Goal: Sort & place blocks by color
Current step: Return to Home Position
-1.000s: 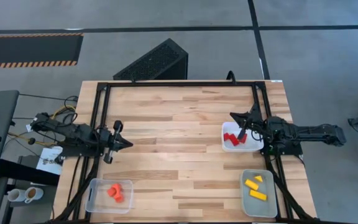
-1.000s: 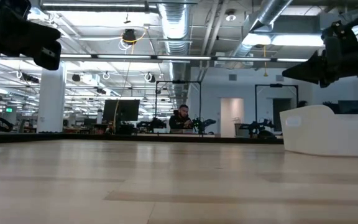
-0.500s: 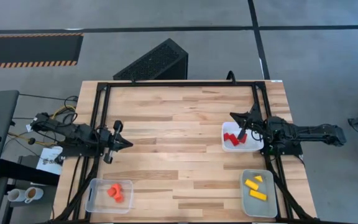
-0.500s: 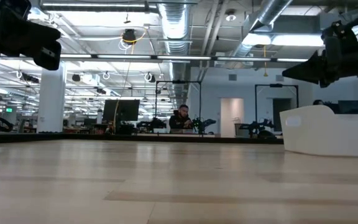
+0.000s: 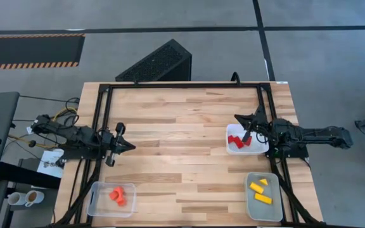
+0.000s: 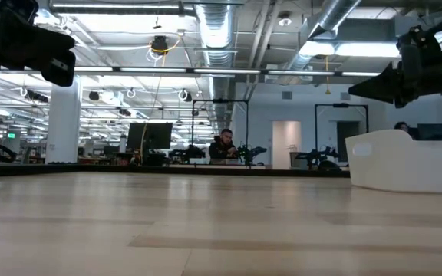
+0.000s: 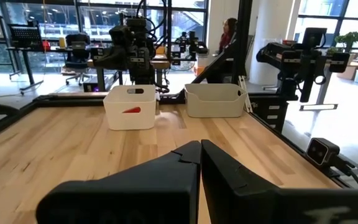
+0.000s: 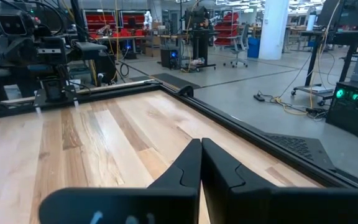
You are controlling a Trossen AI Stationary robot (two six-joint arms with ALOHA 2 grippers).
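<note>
The blocks lie sorted in three trays. Red blocks (image 5: 237,142) rest in the white tray (image 5: 230,149) at mid right. Yellow blocks (image 5: 259,192) lie in the tray (image 5: 277,212) at the near right. Orange blocks (image 5: 118,195) lie in the clear tray (image 5: 95,204) at the near left. My left gripper (image 5: 132,146) hangs shut above the table's left side, pointing level, with nothing in it. My right gripper (image 5: 236,117) hangs shut above the far edge of the red blocks' tray, pointing level, also with nothing in it.
A black frame (image 5: 182,85) runs along the table's far, left and right edges. The middle of the wooden table (image 5: 176,145) lies bare between the arms. A dark slatted box (image 5: 157,63) stands on the floor beyond the far edge. People show far off in the room.
</note>
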